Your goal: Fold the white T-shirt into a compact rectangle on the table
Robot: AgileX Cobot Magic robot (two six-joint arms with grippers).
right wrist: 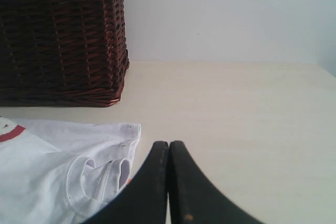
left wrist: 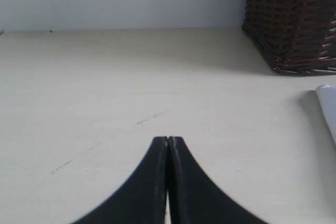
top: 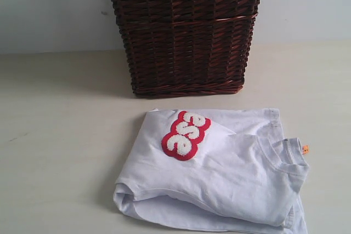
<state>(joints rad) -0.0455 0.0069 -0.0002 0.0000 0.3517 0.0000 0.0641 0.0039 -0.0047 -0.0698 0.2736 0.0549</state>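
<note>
Plain pale wall [top: 49, 9] is filling the upper part of the frame, looking kinda bluish-grey and catching soft, even light. A dark brown wicker basket [top: 184, 31] is standing top centre in front of it, its top running out of frame, and it's throwing a faint shadow [top: 107, 78] leftward across the cream table [top: 55, 163].

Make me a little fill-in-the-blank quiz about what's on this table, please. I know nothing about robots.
The fuzzy lettering on the white T-shirt is outlined in ____.
The wicker basket on the table is dark ____.
The collar tag is ____.
The left end effector and the right end effector are both ____ and hold nothing.
Missing words: red; brown; orange; shut.
</note>
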